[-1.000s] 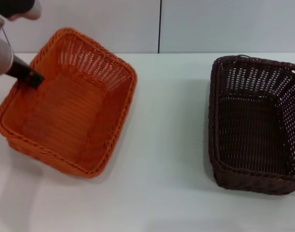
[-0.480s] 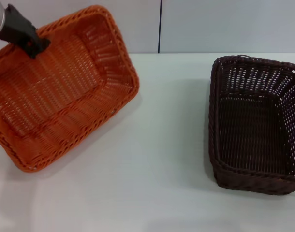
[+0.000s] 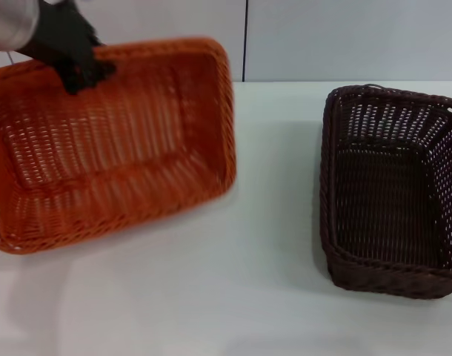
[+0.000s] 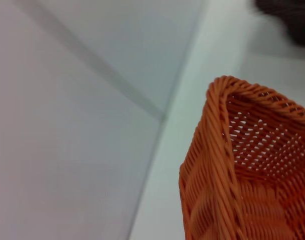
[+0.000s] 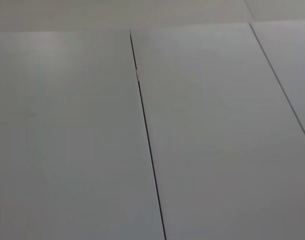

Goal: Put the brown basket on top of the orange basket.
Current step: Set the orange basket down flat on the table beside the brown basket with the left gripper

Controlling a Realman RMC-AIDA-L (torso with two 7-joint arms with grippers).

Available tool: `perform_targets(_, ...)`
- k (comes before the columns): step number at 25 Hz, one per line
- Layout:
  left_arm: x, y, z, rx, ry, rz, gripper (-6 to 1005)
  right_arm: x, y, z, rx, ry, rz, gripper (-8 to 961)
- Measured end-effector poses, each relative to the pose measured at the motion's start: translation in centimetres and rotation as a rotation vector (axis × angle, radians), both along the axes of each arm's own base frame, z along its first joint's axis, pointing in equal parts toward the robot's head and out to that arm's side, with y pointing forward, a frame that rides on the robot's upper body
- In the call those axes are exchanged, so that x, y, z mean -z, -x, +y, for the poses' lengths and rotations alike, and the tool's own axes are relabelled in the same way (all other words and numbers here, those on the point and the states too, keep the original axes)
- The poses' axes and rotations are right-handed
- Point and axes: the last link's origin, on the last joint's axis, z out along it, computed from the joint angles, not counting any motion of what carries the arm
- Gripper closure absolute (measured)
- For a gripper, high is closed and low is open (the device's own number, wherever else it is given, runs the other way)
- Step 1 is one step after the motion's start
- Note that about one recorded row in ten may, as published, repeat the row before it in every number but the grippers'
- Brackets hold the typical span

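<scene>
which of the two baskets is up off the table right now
The orange basket, on the robot's left: the left gripper holds its far rim and it hangs tilted above the table. The brown basket sits flat on the right, untouched.

a plain white table [image 3: 241,282] fills the lower part of the head view, with soft shadows lying on it. behind its far edge stands a pale grey wall [image 3: 344,37], split by a thin dark vertical seam [image 3: 245,41]. the right wrist view shows only pale grey panels [image 5: 217,140] with a dark seam line [image 5: 147,140] between them, possibly the same wall.
</scene>
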Motion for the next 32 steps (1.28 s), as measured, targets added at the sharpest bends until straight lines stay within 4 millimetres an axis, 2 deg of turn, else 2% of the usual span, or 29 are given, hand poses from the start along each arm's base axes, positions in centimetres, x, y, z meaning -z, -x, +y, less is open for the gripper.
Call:
perform_targets(4,0.6,-0.5,-0.5,0.061,0.075,0.012,832,-0.1,0.0,-0.2,-0.003,-0.005,-0.002,132)
perform_targets(5,1.1,-1.2,-0.7,0.111,0.118,0.034,832,-0.1,0.0,-0.2,-0.004,-0.005,-0.003,132)
perform_targets(12,2.6,-2.3,-1.0,0.177,0.186,0.079,832,0.0,0.1,-0.2,-0.007,-0.003,-0.003,133)
perform_targets(15,2.6,-2.3,-1.0,0.177,0.186,0.079,833,0.0,0.1,-0.2,-0.006,-0.003,-0.003,132)
perform_targets(18,3.6,-2.8,-1.6,0.223,0.254,0.063,833,0.0,0.0,-0.3,-0.005,-0.001,-0.004,131)
perform_targets(22,3.9,-2.9,-1.6,0.227,0.264,0.060,833,0.0,0.0,-0.3,-0.004,0.000,-0.004,130)
perform_targets(25,5.4,-2.8,-1.1,0.245,0.304,0.045,833,0.0,0.0,-0.3,-0.005,0.000,-0.004,131)
perform_targets(29,6.1,-2.6,-0.8,0.247,0.313,0.042,832,0.0,0.1,-0.3,-0.005,0.001,-0.003,131)
perform_targets(31,7.4,-2.1,0.1,0.251,0.324,0.041,834,0.0,0.1,-0.3,-0.006,0.001,-0.003,131)
perform_targets(32,7.4,-2.1,0.1,0.251,0.324,0.041,835,0.0,0.1,-0.3,-0.006,0.001,-0.004,131)
